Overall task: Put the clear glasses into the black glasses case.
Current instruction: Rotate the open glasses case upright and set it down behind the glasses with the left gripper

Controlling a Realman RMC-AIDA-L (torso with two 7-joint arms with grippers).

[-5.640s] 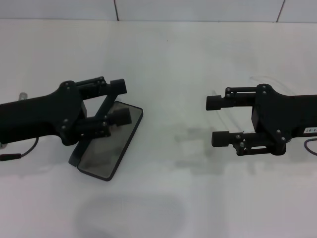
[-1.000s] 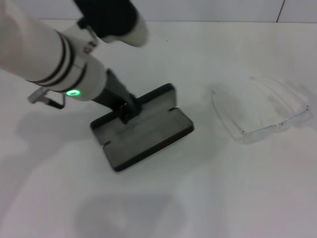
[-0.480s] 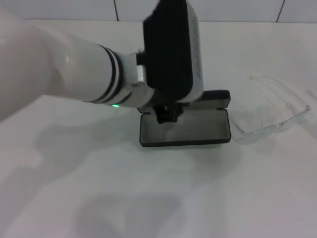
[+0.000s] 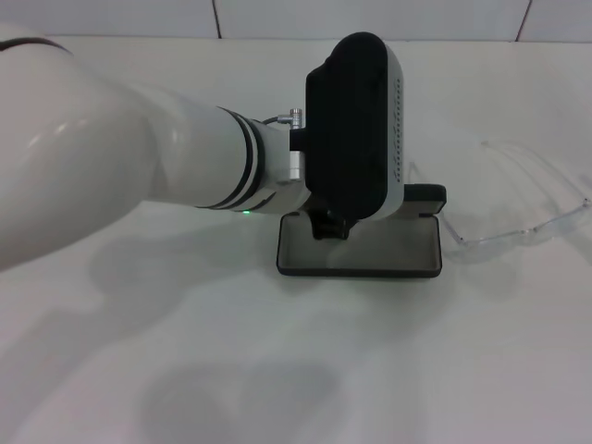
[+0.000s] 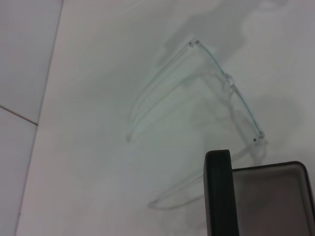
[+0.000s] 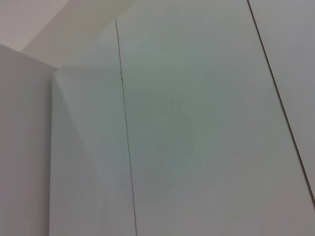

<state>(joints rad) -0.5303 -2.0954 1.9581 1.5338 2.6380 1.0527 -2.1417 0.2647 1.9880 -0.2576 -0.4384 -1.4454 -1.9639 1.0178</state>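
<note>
The black glasses case (image 4: 363,248) lies open on the white table, grey lining up, its raised lid (image 4: 421,196) mostly hidden behind my left wrist. My left gripper (image 4: 328,225) reaches down at the case's back edge and is shut on it; the wrist housing covers most of the fingers. The clear glasses (image 4: 518,233) lie unfolded just right of the case, about touching its corner. In the left wrist view the clear glasses (image 5: 224,93) sit beyond the black glasses case (image 5: 268,196) and its upright lid edge (image 5: 219,196). My right gripper is out of view.
My big white left arm (image 4: 120,176) stretches over the left half of the table (image 4: 296,370). A tiled wall (image 4: 370,18) runs along the far edge. The right wrist view shows only white wall panels (image 6: 187,123).
My left arm has dragged the open case rightward across the table until it sits beside the glasses. The right arm, seen at the right at first, has left the view.
</note>
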